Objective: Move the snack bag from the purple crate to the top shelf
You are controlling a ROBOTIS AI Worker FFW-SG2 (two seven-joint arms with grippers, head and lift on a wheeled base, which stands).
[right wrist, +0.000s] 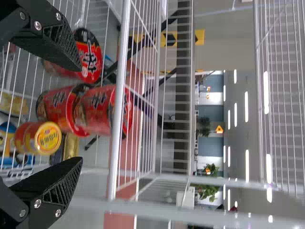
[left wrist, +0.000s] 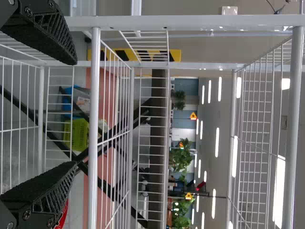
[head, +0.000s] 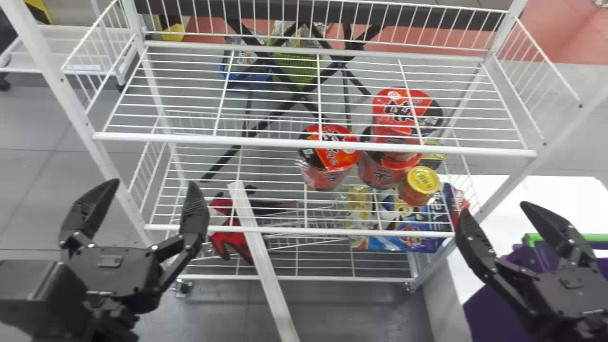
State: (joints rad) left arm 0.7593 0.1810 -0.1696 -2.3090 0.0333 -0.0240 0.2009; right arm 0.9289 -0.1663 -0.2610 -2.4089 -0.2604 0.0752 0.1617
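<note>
In the head view my left gripper (head: 137, 209) is open before the shelf's left post, with nothing between its fingers; the left wrist view has the same gripper (left wrist: 74, 114) facing the wire shelves. My right gripper (head: 494, 213) stands open at the right, above and beside the purple crate (head: 494, 308), which has a green rim and is partly hidden by that arm. The right wrist view shows this gripper (right wrist: 81, 112) open and empty. The upper wire shelf (head: 304, 141) in the head view holds no snack bag. I cannot make out a snack bag in the crate.
Red noodle cups (head: 327, 156) and a yellow-lidded jar (head: 422, 184) stand on the shelf below, above blue snack packs (head: 408, 232). A white board (head: 263, 261) leans in front. The white table (head: 560, 190) is at the right.
</note>
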